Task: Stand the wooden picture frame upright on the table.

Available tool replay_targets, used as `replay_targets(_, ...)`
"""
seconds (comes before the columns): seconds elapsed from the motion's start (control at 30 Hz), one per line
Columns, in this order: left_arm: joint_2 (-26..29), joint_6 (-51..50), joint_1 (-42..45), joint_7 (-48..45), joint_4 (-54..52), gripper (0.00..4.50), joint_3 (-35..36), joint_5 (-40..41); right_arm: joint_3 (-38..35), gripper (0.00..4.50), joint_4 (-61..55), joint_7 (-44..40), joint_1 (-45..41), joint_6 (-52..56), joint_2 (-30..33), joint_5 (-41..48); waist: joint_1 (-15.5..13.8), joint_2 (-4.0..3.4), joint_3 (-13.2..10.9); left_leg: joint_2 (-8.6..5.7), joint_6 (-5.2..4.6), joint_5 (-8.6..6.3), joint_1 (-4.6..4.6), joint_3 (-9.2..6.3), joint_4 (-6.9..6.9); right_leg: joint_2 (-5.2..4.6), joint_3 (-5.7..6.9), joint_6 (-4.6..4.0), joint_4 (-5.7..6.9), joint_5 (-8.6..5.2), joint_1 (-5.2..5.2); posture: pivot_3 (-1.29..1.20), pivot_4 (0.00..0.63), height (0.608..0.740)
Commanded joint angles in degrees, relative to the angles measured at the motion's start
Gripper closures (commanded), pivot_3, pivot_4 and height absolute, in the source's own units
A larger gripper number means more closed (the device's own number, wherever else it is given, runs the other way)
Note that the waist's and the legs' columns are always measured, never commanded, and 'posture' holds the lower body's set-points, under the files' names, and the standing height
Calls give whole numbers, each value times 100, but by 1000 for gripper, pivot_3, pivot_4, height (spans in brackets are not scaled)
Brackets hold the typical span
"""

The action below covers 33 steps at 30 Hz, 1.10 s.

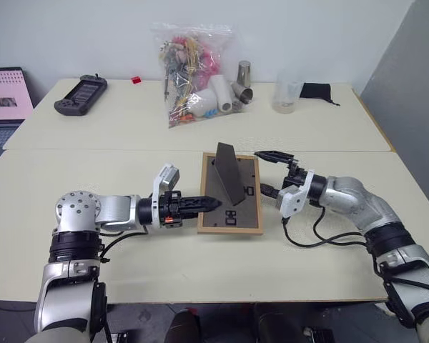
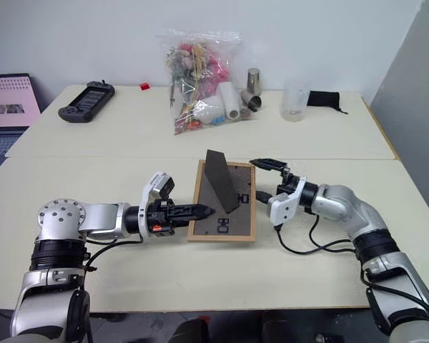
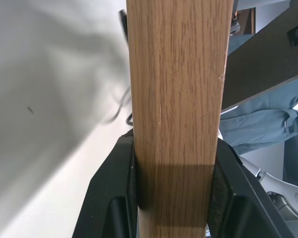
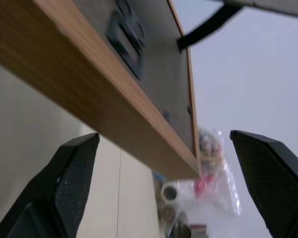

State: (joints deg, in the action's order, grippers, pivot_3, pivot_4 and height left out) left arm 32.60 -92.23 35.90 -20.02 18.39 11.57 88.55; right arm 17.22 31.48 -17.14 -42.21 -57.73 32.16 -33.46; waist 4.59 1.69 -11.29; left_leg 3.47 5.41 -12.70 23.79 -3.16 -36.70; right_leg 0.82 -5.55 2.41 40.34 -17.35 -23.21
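Observation:
The wooden picture frame (image 1: 244,213) is held up over the middle of the table (image 1: 129,250), dark grey back up, with its fold-out stand (image 1: 229,173) rising from it. My left gripper (image 1: 213,204) is shut on the frame's left wooden edge (image 3: 176,99), one black finger (image 3: 114,198) on each face. My right gripper (image 1: 270,174) stands open just off the frame's right edge. Its fingers (image 4: 64,188) are spread wide, with the frame's edge (image 4: 89,84) in front of them, untouched. The picture side is hidden.
On the far half, beyond the seam (image 1: 93,149), lie a black handheld controller (image 1: 80,94), a clear bag of mixed items (image 1: 193,71), metal cups (image 1: 243,82), a clear plastic cup (image 1: 286,96) and a black pouch (image 1: 316,91). A laptop (image 1: 3,96) sits at far left.

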Motion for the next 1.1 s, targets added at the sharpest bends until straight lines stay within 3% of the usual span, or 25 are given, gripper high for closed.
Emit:
replay_targets(0.03, 46, 32, -111, 404, -270, 3206, 78, 671, 88, 11, 99, 381, -293, -409, -112, -113, 1, 0, 0, -2, 0, 0, 0, 0, -2, -2, 0, 0, 3, 0, 0, 0, 150, 740)
replay_targets(0.17, 125, 250, -329, 709, -606, 3206, 9, 1062, 165, 671, 233, 586, -360, -665, -101, -242, 1, 1, 0, -2, 0, 0, 0, -5, -13, -1, 1, 0, 16, 0, 0, 0, 150, 740)
replay_targets(0.4, 381, 614, -611, 1052, -894, 3206, -277, 1683, 113, 2389, 238, 1083, -353, -950, 17, -578, 0, 1, 1, -4, 0, 0, -1, -4, -17, -2, -1, 0, 25, 0, 0, 0, 150, 740)
replay_targets(0.5, 421, 823, -621, 1129, -916, 3206, -364, 1789, 117, 2587, 254, 1232, -372, -1004, 42, -683, 0, 1, 0, -6, -1, 0, -3, -6, -18, -2, -1, -1, 30, 0, 0, 0, 150, 740)
replay_targets(0.57, 440, 929, -626, 1102, -994, 2515, -372, 1717, 104, 2625, 248, 1314, -387, -1009, 52, -722, 0, 1, 0, -7, -1, -1, -3, -6, -19, -2, -2, -1, 31, 0, 0, 0, 150, 740)
replay_targets(0.63, 503, 935, -634, 952, -1105, 2272, -402, 1615, 86, 2725, 245, 1391, -394, -1010, 67, -724, 1, 1, 0, -7, -1, -1, -2, -8, -19, -1, -1, -1, 30, 0, 0, 0, 150, 740)
replay_targets(0.7, 572, 976, -636, 883, -1145, 1808, -434, 1536, 76, 3120, 257, 1395, -385, -1010, 96, -700, 4, 1, 0, -7, -1, -1, -3, -6, -19, -1, -2, -1, 35, -1, 0, 0, 150, 740)
replay_targets(0.83, 793, 1011, -568, 492, -1192, 893, -356, 1104, 61, 3154, 290, 1346, -331, -995, 142, -572, 4, 1, 0, -8, -2, -1, -4, -6, -19, -1, -2, -1, 36, -1, 0, 0, 150, 740)
replay_targets(0.9, 1153, 1141, -547, -31, -1451, 627, -321, 412, 68, 3154, 372, 1147, -283, -911, 138, -231, 7, 1, 0, -9, -3, -1, -4, -7, -19, -1, -2, -1, 36, -1, 0, 0, 150, 740)
replay_targets(1.0, 1642, 1729, -512, -725, -1859, 11, -312, -665, 161, 3154, 449, 362, -204, -515, 47, 815, 13, 1, 0, -7, -2, -1, -4, -7, -18, 2, -1, -3, 36, -2, 0, 0, 150, 740)
replay_targets(1.1, 1801, 2686, -538, -705, -2305, 0, -385, -1863, 263, 3155, 38, -1169, 77, 743, -155, 2595, 9, 1, 0, -7, -2, -1, -4, -6, -17, 0, -2, -3, 34, -2, 2, 0, 150, 740)
